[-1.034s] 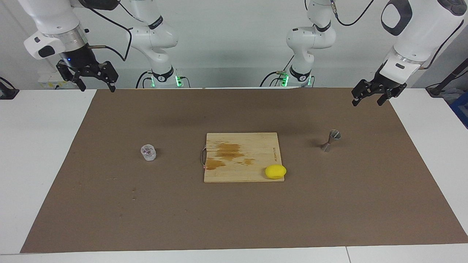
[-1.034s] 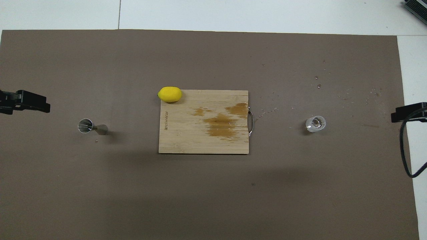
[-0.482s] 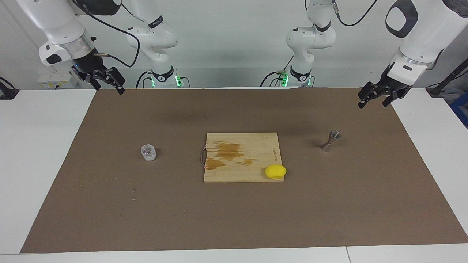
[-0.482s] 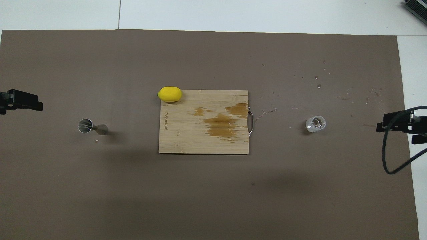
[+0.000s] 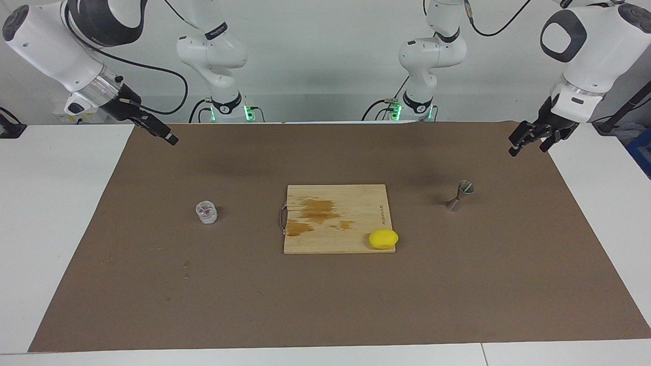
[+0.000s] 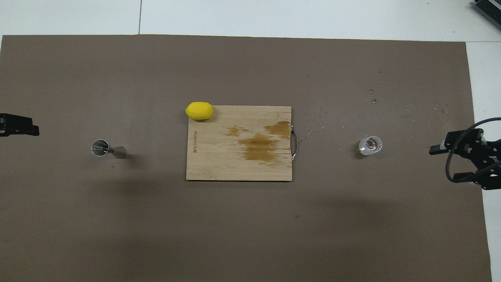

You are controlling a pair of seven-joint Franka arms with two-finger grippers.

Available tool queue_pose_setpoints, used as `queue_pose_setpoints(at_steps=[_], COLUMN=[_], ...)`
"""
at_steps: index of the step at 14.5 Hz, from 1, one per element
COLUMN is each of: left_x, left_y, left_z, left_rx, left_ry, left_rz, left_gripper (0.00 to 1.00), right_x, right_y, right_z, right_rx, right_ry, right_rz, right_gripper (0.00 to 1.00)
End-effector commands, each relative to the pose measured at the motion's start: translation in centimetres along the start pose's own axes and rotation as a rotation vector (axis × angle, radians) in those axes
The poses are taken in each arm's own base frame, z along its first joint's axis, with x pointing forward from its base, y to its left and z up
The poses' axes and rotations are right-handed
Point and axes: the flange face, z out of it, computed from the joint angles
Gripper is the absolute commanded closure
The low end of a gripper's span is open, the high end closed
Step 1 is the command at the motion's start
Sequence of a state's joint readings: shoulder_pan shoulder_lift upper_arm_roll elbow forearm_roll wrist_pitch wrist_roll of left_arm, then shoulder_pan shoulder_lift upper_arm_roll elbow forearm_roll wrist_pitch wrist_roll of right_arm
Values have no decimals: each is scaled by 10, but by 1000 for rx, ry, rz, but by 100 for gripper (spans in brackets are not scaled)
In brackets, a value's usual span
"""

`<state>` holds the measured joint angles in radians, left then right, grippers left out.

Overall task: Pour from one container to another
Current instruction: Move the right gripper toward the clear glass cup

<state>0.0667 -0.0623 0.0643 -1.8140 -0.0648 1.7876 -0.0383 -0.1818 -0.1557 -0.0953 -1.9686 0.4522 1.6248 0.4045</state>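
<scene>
The small clear glass cup [image 5: 206, 212] [image 6: 370, 145] stands upright on the brown mat toward the right arm's end of the table. The silver hourglass jigger [image 5: 460, 195] [image 6: 107, 149] stands upright toward the left arm's end. My right gripper [image 5: 170, 138] hangs in the air over the mat's edge at the robots' side, well apart from the cup; it is turned edge-on, open and holds nothing. My left gripper [image 5: 527, 149] hangs over the mat's edge at its own end, apart from the jigger, with its fingers spread and nothing between them.
A wooden cutting board [image 5: 356, 203] [image 6: 219, 164] with brown stains lies in the middle of the mat, between the cup and the jigger. A yellow lemon [image 5: 383, 239] [image 6: 199, 110] sits on the board's corner. Small droplets speckle the mat near the cup.
The right gripper has swung down and in toward the cup's end of the mat, turning edge-on. The left gripper has dropped a little and drifted outward. Cup and jigger have not moved.
</scene>
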Motion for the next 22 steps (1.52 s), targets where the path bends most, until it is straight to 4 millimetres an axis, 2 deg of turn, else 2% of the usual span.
queue_pose_setpoints(at_steps=[1, 2, 3, 7, 10, 12, 15, 19, 22], left_x=[5, 3, -3, -10, -13, -17, -26, -29, -27], left_y=[-36, -53, -59, -64, -73, -76, -74, -77, -71], left_z=[14, 16, 23, 30, 33, 30, 33, 35, 35], left_rx=[-141, -191, -216, -327, -416, -452, -482, -554, -562], left_ry=[-12, -29, -60, -145, -211, -253, -309, -408, -405], left_rz=[-240, -297, -336, -608, -841, -904, -929, -1197, -1189], left_gripper=[0, 0, 0, 0, 0, 0, 0, 0, 0], right_x=[15, 22, 27, 70, 91, 99, 108, 112, 121], right_y=[19, 23, 26, 56, 75, 85, 87, 83, 81], right_z=[15, 20, 25, 51, 66, 86, 110, 125, 143], right_rx=[119, 143, 165, 237, 262, 318, 360, 328, 303], right_ry=[-66, -95, -122, -178, -198, -252, -324, -387, -434], right_rz=[116, 140, 156, 239, 221, 241, 352, 570, 688], right_gripper=[0, 0, 0, 0, 0, 0, 0, 0, 0])
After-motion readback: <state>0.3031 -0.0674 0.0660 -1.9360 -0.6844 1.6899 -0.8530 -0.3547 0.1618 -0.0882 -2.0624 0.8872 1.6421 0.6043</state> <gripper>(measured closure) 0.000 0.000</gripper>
